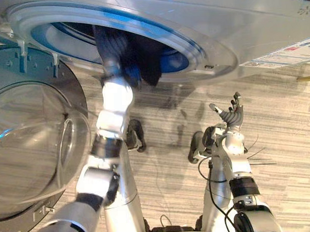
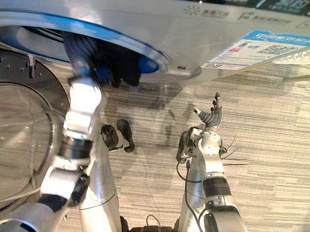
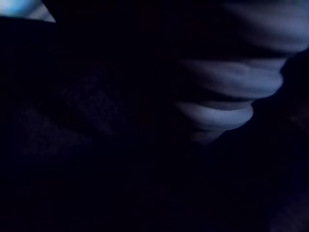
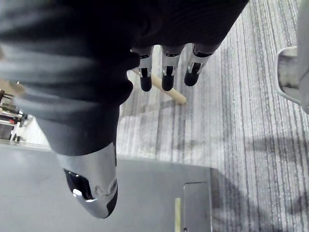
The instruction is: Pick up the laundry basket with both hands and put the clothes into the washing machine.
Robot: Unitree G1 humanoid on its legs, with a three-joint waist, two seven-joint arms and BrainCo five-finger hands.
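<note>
**Left hand buried in the drum mouth**

The left hand [image 1: 111, 46] reaches into the washing machine [image 1: 233, 21], its fingers hidden among dark clothes [image 1: 149, 65] draped at the opening's rim, so I cannot tell its grip. The open door [image 1: 34, 145] crowds that arm. The right hand [image 1: 232, 115] is spread and empty above the carpet [image 1: 282, 121].

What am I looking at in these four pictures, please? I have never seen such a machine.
This is a humanoid robot at a washing machine. The two wide pictures come from cameras in its head, looking down. The other two come from cameras on its wrists. Its left hand reaches into the drum among dark clothes, so that wrist picture is nearly black. The round glass door stands open. The right hand holds nothing, its fingers relaxed, above the striped carpet.
</note>
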